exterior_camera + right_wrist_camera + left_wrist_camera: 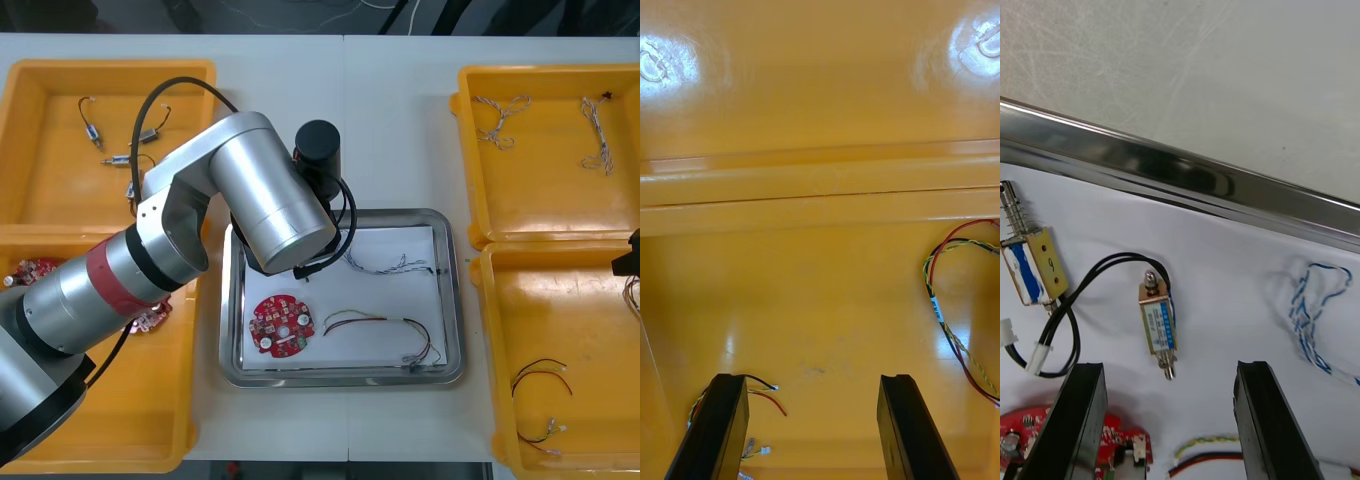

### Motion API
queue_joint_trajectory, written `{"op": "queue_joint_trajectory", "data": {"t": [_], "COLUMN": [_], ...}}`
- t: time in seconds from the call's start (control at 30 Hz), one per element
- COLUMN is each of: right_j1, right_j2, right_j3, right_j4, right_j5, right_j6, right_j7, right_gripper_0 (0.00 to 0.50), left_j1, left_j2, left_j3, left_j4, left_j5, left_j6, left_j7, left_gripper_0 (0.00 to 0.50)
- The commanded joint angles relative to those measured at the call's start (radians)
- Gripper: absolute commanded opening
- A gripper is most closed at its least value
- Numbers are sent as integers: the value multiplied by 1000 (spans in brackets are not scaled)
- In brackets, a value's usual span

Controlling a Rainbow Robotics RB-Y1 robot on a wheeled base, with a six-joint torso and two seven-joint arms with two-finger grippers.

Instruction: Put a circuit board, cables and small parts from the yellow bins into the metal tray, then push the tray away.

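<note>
Black fingers of the left gripper (1171, 369) are standing apart with nothing between them, hanging low over the white inside of the metal tray (1187, 169). Just beyond the fingertips two small metal parts (1157, 322) are lying loose on the white, a thin black lead (1075, 300) looping by them. Beside the fingers a red circuit board (281, 324) and a red and yellow cable (370, 320) are resting. A blue and white twisted cable (390, 266) is lying nearer the tray's far rim. Past that rim, bare table (1187, 67) is showing. Off at the right, the right gripper (812, 379) is hovering released and empty over a yellow bin (820, 285) holding spare cables (938, 311). Judging by this, loading is looking about finished; the push away is not yet done.
</note>
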Motion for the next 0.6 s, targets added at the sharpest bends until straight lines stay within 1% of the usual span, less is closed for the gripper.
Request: {"op": "queue_joint_trajectory", "data": {"t": [0.03,0.27,0.4,0.53,0.6], "right_j1": [13,13,13,13,11], "right_j2": [-45,-51,-54,-68,-84], "right_j3": [-40,-32,-15,17,45], "right_j4": [-20,-40,-66,-106,-140], "right_j5": [-16,-40,-55,-65,-71], "right_j6": [6,6,6,6,8], "right_j7": [-41,-41,-36,-41,-45], "right_gripper_0": [500,500,500,500,500], "left_j1": [-3,-48,-77,-78,-77], "left_j2": [47,110,180,249,300], "left_j3": [83,152,192,227,252], "left_j4": [-103,-146,-151,-168,-172], "left_j5": [41,145,237,303,354], "left_j6": [42,108,128,128,130], "left_j7": [-27,-41,-61,-87,-122], "left_gripper_0": [500,500,500,500,500]}}
